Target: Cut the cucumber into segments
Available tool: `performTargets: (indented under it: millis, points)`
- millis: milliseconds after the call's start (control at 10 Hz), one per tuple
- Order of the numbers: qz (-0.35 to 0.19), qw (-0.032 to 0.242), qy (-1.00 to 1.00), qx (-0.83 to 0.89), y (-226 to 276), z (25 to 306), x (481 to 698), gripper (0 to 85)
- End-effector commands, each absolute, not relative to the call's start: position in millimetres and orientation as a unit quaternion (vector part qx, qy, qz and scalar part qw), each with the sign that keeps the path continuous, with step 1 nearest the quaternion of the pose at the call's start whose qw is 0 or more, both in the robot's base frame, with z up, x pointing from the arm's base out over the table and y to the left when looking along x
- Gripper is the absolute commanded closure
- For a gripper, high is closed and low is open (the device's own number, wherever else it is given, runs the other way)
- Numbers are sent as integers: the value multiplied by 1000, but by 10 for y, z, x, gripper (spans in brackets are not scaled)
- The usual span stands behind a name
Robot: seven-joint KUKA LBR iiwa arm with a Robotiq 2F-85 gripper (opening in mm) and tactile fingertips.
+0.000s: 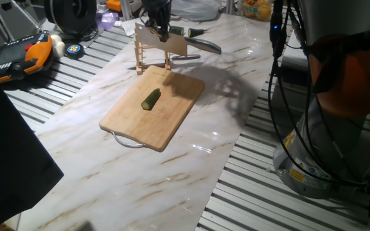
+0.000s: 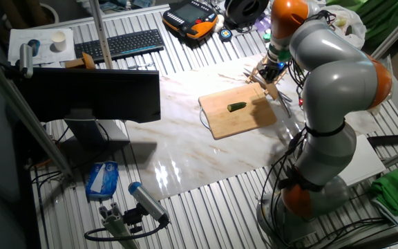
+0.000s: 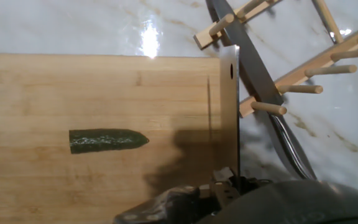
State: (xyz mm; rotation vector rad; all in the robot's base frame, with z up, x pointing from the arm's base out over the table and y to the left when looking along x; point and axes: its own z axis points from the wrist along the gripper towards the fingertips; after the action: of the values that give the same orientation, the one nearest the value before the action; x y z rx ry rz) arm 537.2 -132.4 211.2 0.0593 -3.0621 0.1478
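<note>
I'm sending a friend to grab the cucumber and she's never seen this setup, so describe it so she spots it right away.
Find the pale marble table and the wooden cutting board lying near its middle. The cucumber lies alone on that board, a short dark green stub. It is the only green thing on the board; one knife sits apart on the wooden rack past the board's far edge, and the gripper holds the cleaver.

cucumber [image 1: 151, 99], cut piece, lying on board [image 1: 172, 122]
</note>
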Motion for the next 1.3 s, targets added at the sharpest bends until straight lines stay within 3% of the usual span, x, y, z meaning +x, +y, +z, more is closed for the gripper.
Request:
performTargets:
  millis: [0,1200]
  points:
    - [49,38,-998,22,-1321,2112,5373,843]
    - [35,64,-997,-26,-1313,2113,5373,843]
